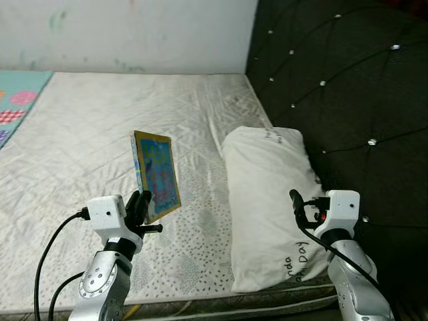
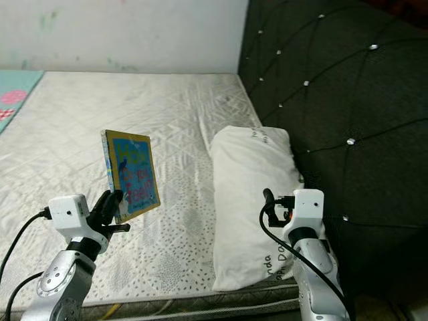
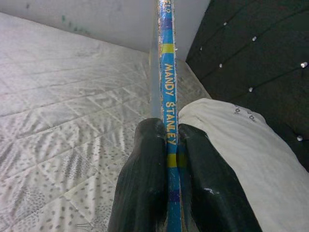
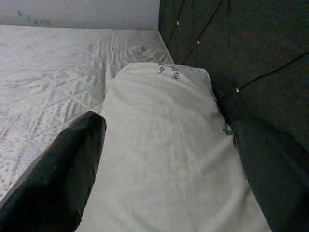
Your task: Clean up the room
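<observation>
From the head views, the left gripper [image 1: 142,208] clamps the lower corner of a thin, colourful hardback picture book [image 1: 158,175], held upright above the quilted white mattress [image 1: 80,134] near its front edge. The book is lifted but not yet put away; that, I judge, remains.

The left wrist view shows both fingers [image 3: 145,179] pinching the blue spine [image 3: 168,96], its long axis running up and away toward the wall.

In the right wrist view, the right gripper [image 4: 169,169] is spread wide, empty, over the white pillow [image 4: 164,125] beside the dark tufted headboard [image 4: 260,58].
</observation>
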Robot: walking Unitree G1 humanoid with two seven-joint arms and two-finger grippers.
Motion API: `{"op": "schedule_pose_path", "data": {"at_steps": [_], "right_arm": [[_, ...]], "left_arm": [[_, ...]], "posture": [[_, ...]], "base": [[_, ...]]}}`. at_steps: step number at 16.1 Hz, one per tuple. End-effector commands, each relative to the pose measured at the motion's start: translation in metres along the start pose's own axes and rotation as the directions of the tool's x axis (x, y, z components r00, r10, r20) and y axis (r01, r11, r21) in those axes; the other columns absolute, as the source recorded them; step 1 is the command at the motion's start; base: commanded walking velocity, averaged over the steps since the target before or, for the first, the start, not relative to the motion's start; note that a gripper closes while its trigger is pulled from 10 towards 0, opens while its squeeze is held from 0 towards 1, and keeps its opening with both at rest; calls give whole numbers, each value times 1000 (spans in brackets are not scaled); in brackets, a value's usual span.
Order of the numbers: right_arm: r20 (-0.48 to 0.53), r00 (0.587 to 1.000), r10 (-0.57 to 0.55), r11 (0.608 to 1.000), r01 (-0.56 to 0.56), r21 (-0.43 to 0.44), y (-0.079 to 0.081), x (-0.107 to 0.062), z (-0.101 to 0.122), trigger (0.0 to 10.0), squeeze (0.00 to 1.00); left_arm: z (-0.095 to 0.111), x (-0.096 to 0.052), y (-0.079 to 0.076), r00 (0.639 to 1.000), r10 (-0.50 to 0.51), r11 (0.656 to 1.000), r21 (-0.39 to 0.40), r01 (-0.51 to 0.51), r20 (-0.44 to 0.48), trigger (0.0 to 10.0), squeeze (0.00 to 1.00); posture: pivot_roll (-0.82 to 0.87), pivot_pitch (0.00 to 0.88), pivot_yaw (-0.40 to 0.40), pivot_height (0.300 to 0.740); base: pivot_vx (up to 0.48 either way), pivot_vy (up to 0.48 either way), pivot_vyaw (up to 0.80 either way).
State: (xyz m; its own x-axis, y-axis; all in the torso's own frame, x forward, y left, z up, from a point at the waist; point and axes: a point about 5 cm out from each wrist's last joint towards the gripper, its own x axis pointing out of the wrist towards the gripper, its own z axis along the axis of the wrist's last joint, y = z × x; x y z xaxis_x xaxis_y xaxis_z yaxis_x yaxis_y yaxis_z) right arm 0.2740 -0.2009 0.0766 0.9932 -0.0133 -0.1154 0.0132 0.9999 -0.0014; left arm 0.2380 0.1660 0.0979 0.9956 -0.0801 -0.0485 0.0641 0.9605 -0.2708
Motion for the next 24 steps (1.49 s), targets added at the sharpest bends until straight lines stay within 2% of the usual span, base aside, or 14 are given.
{"op": "schedule_pose_path", "data": {"at_steps": [1,7,9,16,20,22,24], "right_arm": [[4,1000,-3,1000,3,1,-2,2,1,10000,0],[5,1000,-2,1000,2,2,-2,2,1,10000,0],[10,1000,4,1000,-4,6,1,5,1,10000,0],[18,1000,-1,1000,1,15,3,9,1,10000,0],[22,1000,1,1000,-2,15,3,11,2,10000,0],[33,999,1,1000,-1,13,3,14,5,10000,0],[35,999,2,1000,-3,12,3,15,5,10000,0]], "left_arm": [[10,3,-3,999,-17,1000,20,16,52,10000,0],[9,3,-4,999,-18,1000,21,17,43,10000,0],[-7,0,-16,993,-105,994,-21,103,-56,10000,0],[-9,-1,-26,973,-210,976,-81,203,-94,10000,0],[-8,0,-25,969,-227,971,-107,216,-102,10000,0],[-6,2,-18,972,-209,966,-175,188,-109,10000,0],[-4,4,-14,973,-203,966,-182,181,-107,10000,0]], "posture": [[-78,0,-40,740],[-75,0,-40,740],[-71,0,-40,740],[-65,0,-31,740],[-57,0,-37,740],[-54,0,-42,740],[-53,0,-43,740]], "base": [[0,0,-569],[0,0,-71],[0,0,0],[0,0,0],[0,0,0],[0,0,0],[0,0,0]]}}
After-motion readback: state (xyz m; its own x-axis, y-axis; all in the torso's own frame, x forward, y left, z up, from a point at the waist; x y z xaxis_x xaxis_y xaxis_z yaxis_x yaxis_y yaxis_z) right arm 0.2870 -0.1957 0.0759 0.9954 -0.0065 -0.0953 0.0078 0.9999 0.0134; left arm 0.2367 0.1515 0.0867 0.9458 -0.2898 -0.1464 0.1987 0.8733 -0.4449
